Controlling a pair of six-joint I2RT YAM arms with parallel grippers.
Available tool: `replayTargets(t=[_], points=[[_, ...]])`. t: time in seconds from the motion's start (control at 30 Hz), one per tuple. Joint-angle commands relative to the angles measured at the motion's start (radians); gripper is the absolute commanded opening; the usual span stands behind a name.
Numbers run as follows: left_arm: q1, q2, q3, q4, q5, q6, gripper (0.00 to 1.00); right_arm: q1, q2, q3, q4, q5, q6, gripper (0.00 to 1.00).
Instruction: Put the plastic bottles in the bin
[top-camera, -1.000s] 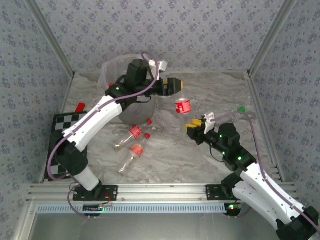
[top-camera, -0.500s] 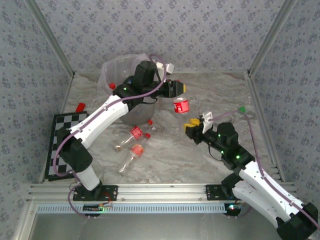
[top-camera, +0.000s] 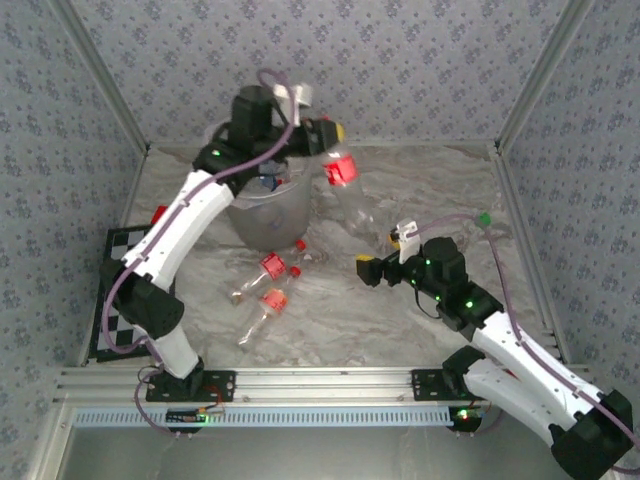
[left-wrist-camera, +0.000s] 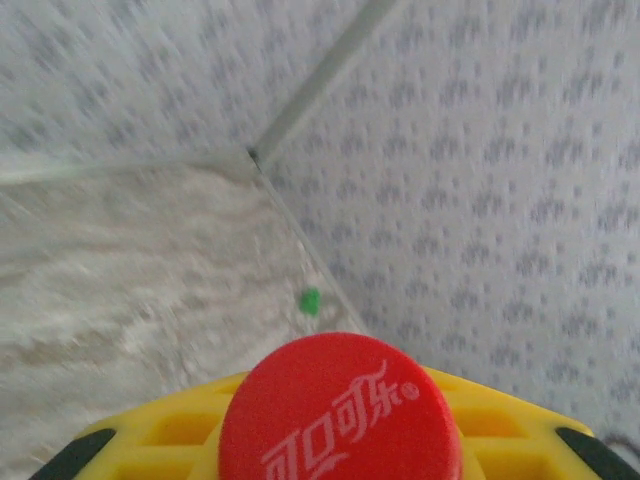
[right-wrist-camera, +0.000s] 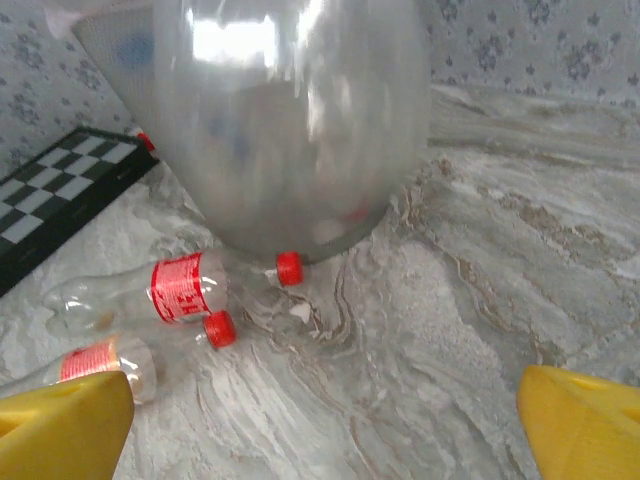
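My left gripper (top-camera: 328, 138) is raised beside the bin's right rim and is shut on the neck of a clear red-labelled bottle (top-camera: 342, 172), which hangs down to the right. In the left wrist view its red cap (left-wrist-camera: 340, 410) sits between the yellow fingers (left-wrist-camera: 160, 432). The translucent bin (top-camera: 265, 210) stands at the back left, with bottles inside. Two bottles lie in front of it (top-camera: 270, 265) (top-camera: 272, 300) (top-camera: 296, 247). Low over the table, my right gripper (top-camera: 372, 268) is open and faces the bin (right-wrist-camera: 290, 120) and a red-labelled bottle (right-wrist-camera: 180, 290).
A checkerboard (top-camera: 118, 285) lies at the left edge, with a small red object (top-camera: 160, 213) behind it. A small green cap (top-camera: 484, 218) rests near the right wall. Patterned walls close in the marble-look table (top-camera: 430, 190) on three sides.
The left arm lifted the red-labelled bottle up and back to the left, toward the bin's rim. The right gripper shifted a little left and lower.
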Motion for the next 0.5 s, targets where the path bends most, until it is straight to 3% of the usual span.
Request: replayTargets(t=[0.0,0.37,0.47], points=[[0.106,-0.055,0.091,0.063,0.032,-0.032,0.02,0.005,0.012,0.011,-0.028,0.028,-0.003,1.00],[0.385,-0.120,0.047,0.173,-0.059,0.008,0.00,0.008,0.037,0.001,-0.009,0.020,0.004,1.00],[0.406,-0.136,-0.018,0.161,-0.184,0.111,0.00,0.008,0.037,-0.002,-0.016,0.024,-0.001,1.00]])
